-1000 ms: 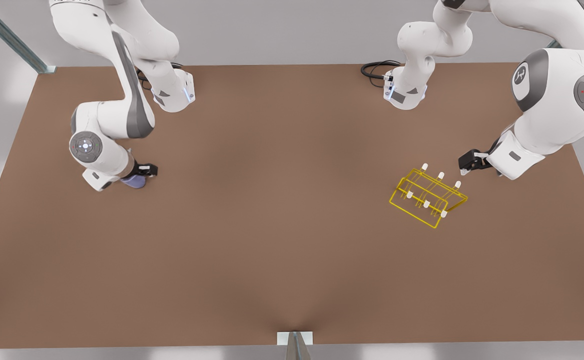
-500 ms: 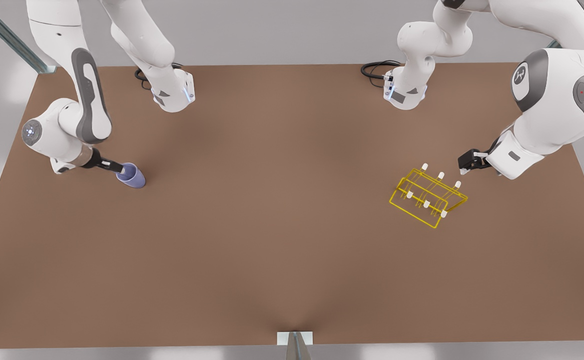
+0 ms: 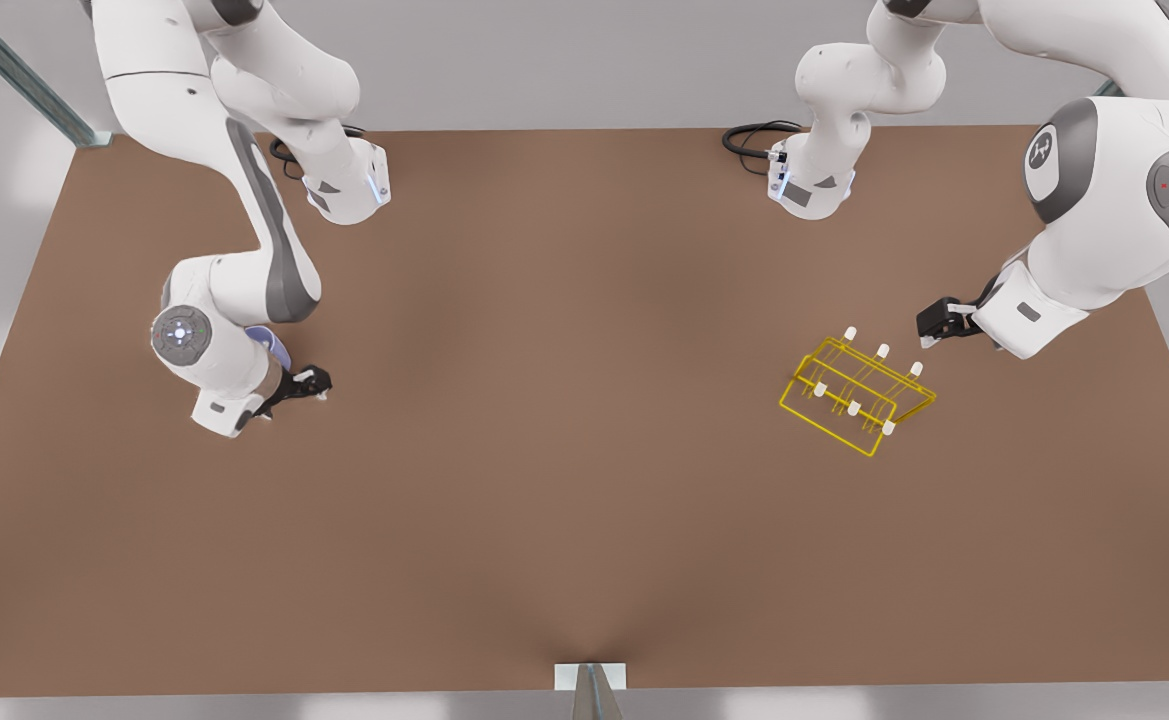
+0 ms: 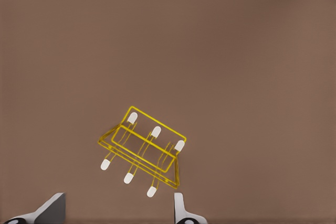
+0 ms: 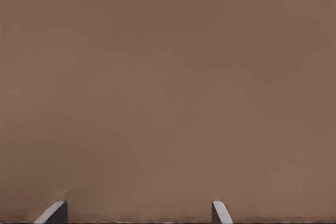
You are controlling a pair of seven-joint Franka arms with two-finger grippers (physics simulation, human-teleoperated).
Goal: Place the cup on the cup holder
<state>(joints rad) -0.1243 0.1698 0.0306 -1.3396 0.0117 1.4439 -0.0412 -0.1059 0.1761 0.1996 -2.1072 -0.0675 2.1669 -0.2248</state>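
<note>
- Cup (image 3: 269, 343): lavender-blue, standing on the brown table (image 3: 564, 500) at the front view's left, mostly hidden behind the arm's wrist; just beside that arm's gripper and not between its fingers.
- Right gripper (image 3: 316, 384): at the front view's left, low over the table beside the cup; fingers apart with nothing between them, both tips visible in the right wrist view (image 5: 137, 212) over bare table.
- Left gripper (image 3: 934, 334): at the front view's right, just beside the far end of the cup holder; fingers apart and empty, as the left wrist view (image 4: 118, 209) shows.
- Cup holder (image 3: 857, 393): yellow wire rack with six white-tipped prongs, standing on the table well apart from the cup; no cup on it.
</note>
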